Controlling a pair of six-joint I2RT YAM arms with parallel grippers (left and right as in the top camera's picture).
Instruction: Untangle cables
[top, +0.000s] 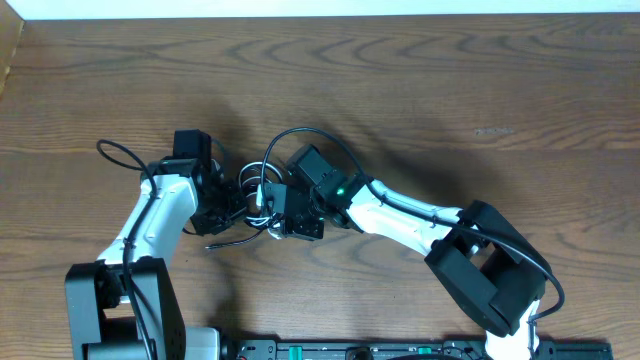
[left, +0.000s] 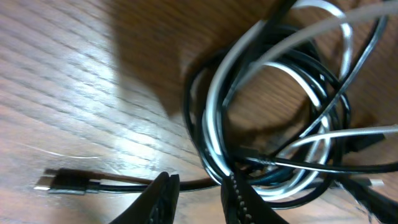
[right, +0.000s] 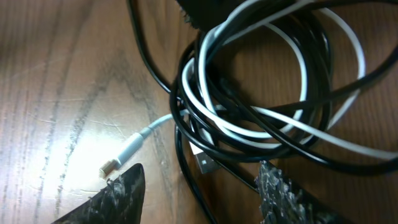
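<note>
Left fingers (left: 163, 198) narrowly apart astride the black cable (left: 68, 182) at the tangle's edge; cables (top: 258, 197) coiled on the surface (top: 450, 90), left of centre; right fingers (right: 281, 196) wide apart by the white plug (right: 127, 149): each should pinch one colour, then part slowly.

Brown wood-grain table (top: 450, 90), glare patches on the top. On it, approx centre: 1 tangled coil of 2 cords, black cable (left: 194, 118) & white cable (left: 213, 106), loops interlaced. Black plug (left: 65, 182) lies flat on bare wood, apart from coil. White plug (right: 121, 157) also flat on wood; silver USB plug (right: 202, 163) at coil's edge.
</note>
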